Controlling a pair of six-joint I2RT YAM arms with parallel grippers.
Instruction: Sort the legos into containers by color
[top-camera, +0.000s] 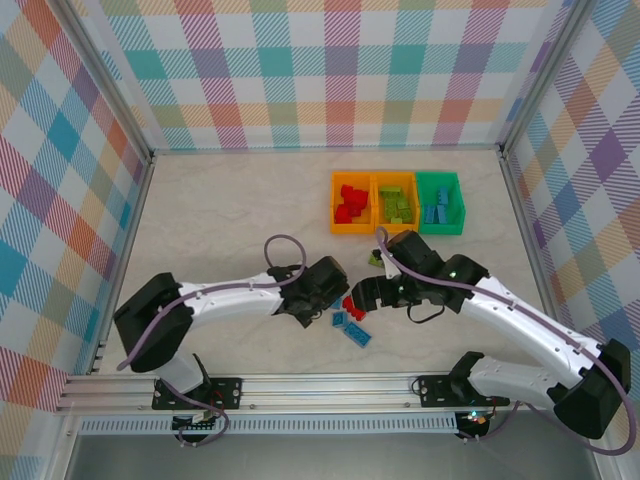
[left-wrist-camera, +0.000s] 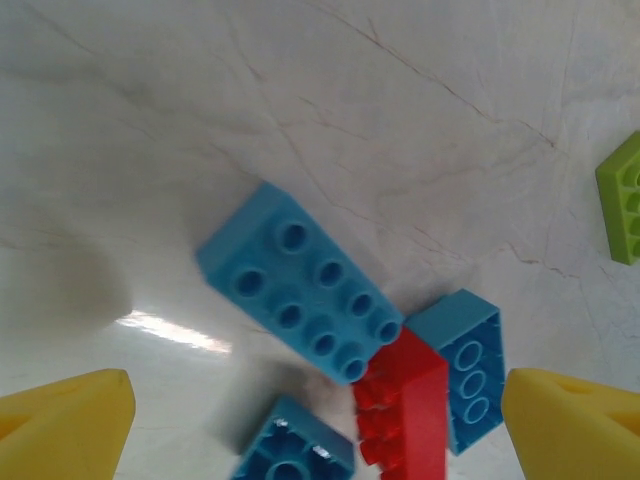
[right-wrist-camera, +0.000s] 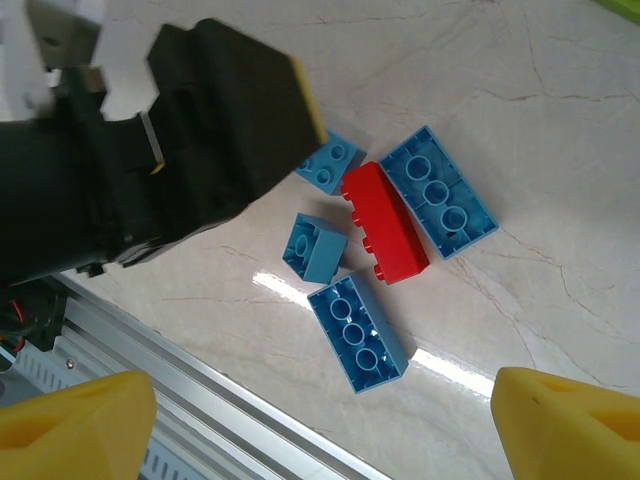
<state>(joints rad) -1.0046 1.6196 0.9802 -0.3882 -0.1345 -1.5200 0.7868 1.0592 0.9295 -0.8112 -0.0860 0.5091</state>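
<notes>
A small cluster of loose legos lies near the table's front: a red brick (top-camera: 349, 303) and several blue bricks (top-camera: 357, 334). My left gripper (top-camera: 325, 290) hovers open just left of them. From its wrist I see a studs-up blue brick (left-wrist-camera: 305, 285), the red brick (left-wrist-camera: 410, 410), two more blue bricks (left-wrist-camera: 465, 365) and a lime green brick (left-wrist-camera: 625, 200) at the right edge. My right gripper (top-camera: 375, 293) is open just right of the cluster, nothing between its fingers (right-wrist-camera: 570, 420). At the back stand the containers: an orange bin (top-camera: 336, 203) of red legos, an orange bin (top-camera: 395, 180) of green ones, a green bin (top-camera: 440, 179) of blue ones.
An aluminium rail (right-wrist-camera: 200, 400) runs along the table's front edge, close to the bricks. The left gripper's black body (right-wrist-camera: 170, 150) sits right beside the cluster in the right wrist view. Plaid walls enclose the table on three sides.
</notes>
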